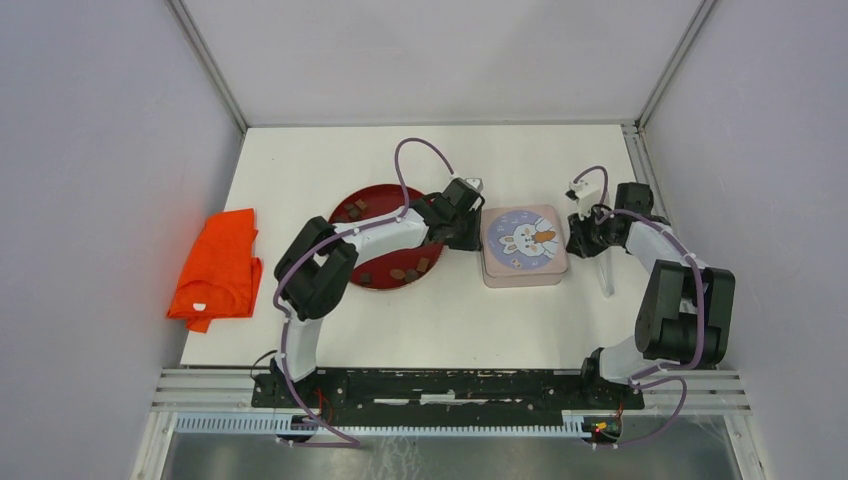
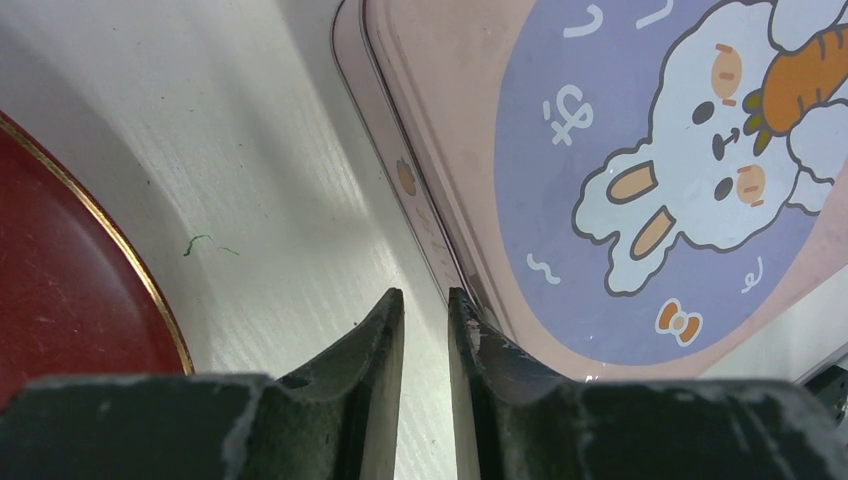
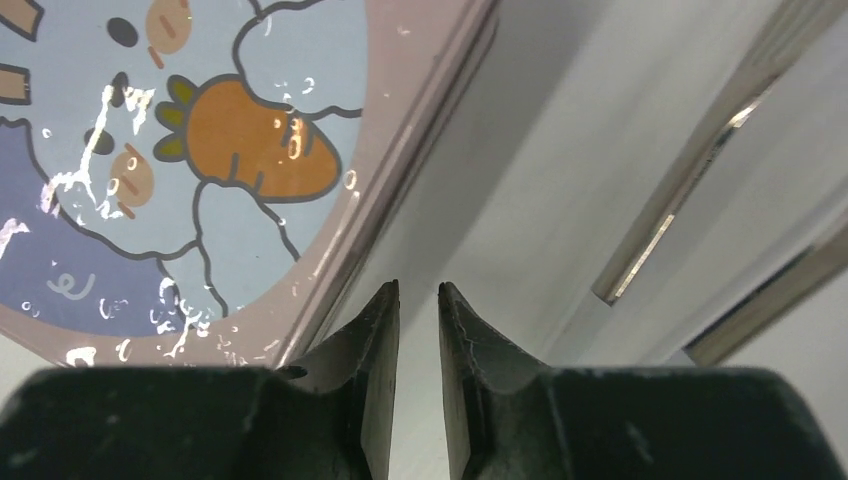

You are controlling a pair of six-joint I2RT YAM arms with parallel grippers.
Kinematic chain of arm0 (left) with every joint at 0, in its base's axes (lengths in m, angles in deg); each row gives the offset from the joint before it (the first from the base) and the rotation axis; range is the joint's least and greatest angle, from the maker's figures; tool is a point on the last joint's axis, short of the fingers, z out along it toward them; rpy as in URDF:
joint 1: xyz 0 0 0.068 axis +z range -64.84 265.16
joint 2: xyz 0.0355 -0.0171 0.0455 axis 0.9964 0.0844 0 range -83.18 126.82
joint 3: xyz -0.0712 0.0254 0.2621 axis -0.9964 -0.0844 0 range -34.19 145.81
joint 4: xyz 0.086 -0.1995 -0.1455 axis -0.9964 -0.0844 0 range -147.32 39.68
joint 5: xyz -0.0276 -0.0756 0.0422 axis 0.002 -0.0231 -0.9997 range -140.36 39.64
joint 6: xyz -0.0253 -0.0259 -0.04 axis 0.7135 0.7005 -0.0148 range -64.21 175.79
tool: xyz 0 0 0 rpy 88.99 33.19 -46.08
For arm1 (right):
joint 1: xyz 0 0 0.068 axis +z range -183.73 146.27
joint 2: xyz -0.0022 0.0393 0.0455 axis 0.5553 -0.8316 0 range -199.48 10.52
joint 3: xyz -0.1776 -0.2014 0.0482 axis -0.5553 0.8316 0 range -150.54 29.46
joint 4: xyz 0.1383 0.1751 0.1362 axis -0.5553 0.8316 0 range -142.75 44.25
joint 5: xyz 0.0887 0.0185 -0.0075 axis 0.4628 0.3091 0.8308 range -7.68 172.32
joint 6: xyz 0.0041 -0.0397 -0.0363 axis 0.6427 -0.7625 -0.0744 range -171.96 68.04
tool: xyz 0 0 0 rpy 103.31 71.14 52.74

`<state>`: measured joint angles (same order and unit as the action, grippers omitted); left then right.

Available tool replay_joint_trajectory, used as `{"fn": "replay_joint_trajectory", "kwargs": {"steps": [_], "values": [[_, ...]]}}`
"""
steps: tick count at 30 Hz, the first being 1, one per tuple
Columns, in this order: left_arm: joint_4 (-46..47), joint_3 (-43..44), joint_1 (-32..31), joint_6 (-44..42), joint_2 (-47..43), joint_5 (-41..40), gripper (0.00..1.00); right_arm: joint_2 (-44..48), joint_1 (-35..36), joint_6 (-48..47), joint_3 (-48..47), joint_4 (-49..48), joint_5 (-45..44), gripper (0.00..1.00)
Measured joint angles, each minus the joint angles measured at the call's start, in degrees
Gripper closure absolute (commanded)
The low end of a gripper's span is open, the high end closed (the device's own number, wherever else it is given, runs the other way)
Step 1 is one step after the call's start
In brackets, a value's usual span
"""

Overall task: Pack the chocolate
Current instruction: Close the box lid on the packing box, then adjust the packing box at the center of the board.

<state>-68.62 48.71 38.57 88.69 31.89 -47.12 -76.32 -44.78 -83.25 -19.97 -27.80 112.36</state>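
My left gripper (image 2: 425,295) sits at the left edge of the box (image 1: 523,245) and my right gripper (image 3: 418,287) at the other, jaws a slit apart, gripping nothing (flanking it to lift the lid (image 2: 650,180), I reckon). The chocolate (image 1: 397,272) lies unpacked on the red plate (image 1: 380,197).

Overhead, I see the chocolate (image 1: 398,272) as small loose pieces lying flat on the red plate (image 1: 382,197). All of it is off to the left of the left gripper (image 2: 425,298), well apart from its tips. One cluster, brown and lighter brown, sits along the plate's near rim, closer to the arm bases than the gripper is. A second cluster (image 1: 358,206), darker, sits by the far-left rim. The pieces are tiny at this range: perhaps four near and three far, with shapes I cannot make out.
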Motion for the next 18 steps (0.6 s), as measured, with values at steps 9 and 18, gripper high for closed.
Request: {"fn": "replay_joint_trajectory", "kwargs": {"steps": [9, 18], "values": [[-0.04, 0.04, -0.24, -0.04, 0.72, -0.15, 0.70, 2.34, -2.32, -0.22, -1.88, 0.07, -1.84, 0.72], [-1.27, 0.42, -0.33, -0.63, 0.72, -1.75, 0.70, 11.43, -2.86, -5.38, -1.92, 2.45, 11.32, 0.69]]}}
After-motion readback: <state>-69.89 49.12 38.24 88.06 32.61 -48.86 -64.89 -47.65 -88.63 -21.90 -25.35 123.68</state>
